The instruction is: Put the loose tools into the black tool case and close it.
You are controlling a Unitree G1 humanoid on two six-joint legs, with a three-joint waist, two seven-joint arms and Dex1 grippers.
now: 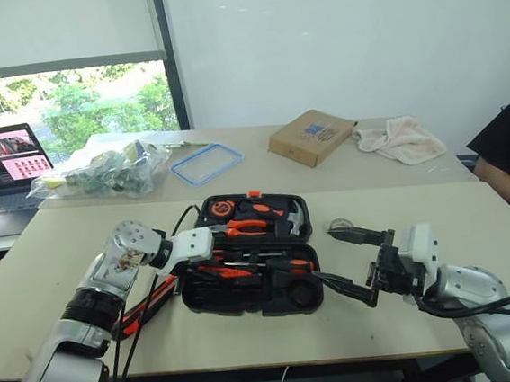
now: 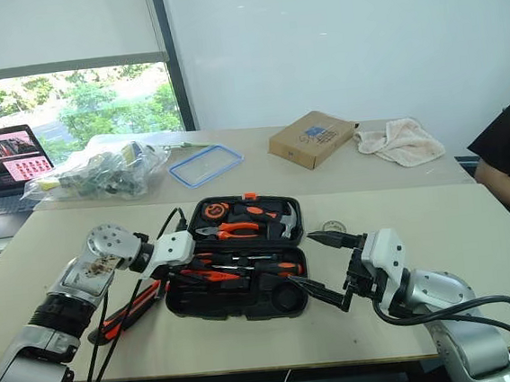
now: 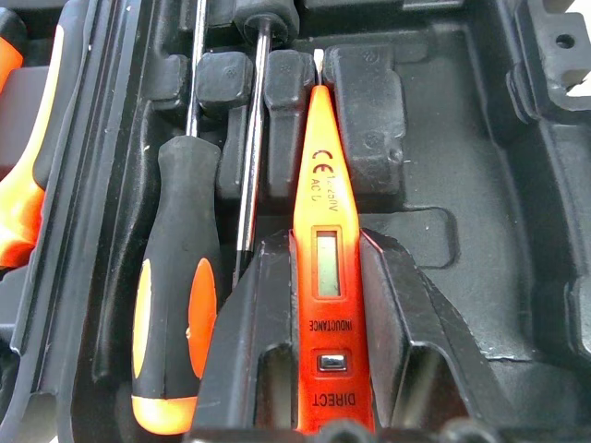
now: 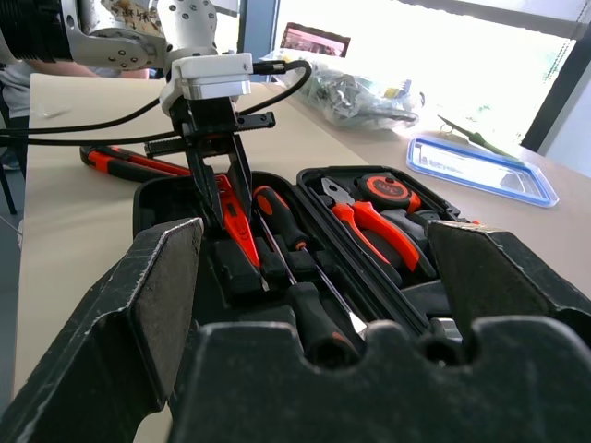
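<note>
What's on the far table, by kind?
Laptop: 1
Clear plastic bag of items: 1
Blue-rimmed lid: 1
Cardboard box: 1
Towel: 1
Slim green-handled item, kind unclear: 1
Total: 6

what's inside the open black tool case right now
In the black tool case: orange-handled pliers, a hammer, a black-and-orange screwdriver, and an orange tester screwdriver held by the left gripper. That gripper hides slots beneath it.
</note>
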